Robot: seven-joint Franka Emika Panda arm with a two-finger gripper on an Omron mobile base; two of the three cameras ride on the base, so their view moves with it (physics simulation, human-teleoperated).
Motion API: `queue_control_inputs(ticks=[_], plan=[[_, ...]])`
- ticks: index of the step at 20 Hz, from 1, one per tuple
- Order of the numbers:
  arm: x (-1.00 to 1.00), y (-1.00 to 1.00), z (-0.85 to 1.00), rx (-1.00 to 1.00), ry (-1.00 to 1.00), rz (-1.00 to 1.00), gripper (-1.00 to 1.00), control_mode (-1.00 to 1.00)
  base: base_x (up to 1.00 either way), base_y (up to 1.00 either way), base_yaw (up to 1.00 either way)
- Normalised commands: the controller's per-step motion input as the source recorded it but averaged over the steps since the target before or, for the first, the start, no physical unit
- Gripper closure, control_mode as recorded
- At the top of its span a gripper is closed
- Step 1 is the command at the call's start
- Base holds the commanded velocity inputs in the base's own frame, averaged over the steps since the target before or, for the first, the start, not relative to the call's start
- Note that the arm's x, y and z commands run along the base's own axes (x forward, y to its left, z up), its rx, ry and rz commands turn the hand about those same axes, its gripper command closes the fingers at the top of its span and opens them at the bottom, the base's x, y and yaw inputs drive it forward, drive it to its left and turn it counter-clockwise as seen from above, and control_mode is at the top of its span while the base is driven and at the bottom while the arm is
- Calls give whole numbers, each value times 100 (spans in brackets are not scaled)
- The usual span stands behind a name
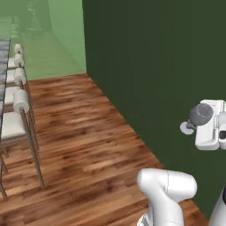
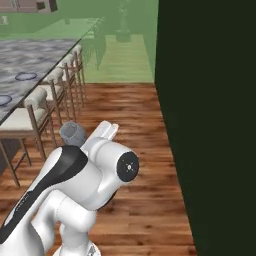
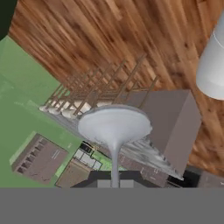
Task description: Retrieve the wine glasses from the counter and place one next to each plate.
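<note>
My gripper (image 3: pixel 114 183) is shut on the thin stem of a translucent grey wine glass (image 3: pixel 114 127), which rises straight ahead of the fingertips in the hand view. The same wine glass (image 1: pixel 201 114) shows beside the white hand at the right edge of the left base view, tilted, high above the floor. In the right base view its bowl (image 2: pixel 73 133) peeks over the arm. Two pale blue-grey plates (image 2: pixel 26 76) (image 2: pixel 2 100) lie on the marbled island top (image 2: pixel 45 52) at the left. The counter is in view.
A row of stools (image 2: pixel 35 107) (image 1: pixel 20 101) lines the island's near side. A dark green wall (image 2: pixel 210 125) (image 1: pixel 154 66) runs close along the right. Open wooden floor (image 1: pixel 84 145) lies between stools and wall. A potted plant (image 2: pixel 122 22) stands far back.
</note>
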Motion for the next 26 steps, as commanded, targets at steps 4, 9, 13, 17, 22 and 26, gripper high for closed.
queue_control_inputs(ticks=[4,9,13,17,22,26], plan=[[0,0,0,0,0,0,100,100,100,-75,46],[0,0,0,0,0,0,100,100,100,-68,50],[0,0,0,0,0,0,100,100,100,-69,55],[0,0,0,0,0,0,100,100,100,-63,56],[0,0,0,0,0,0,100,100,93,-75,56],[0,0,0,0,0,0,100,100,91,-72,56]])
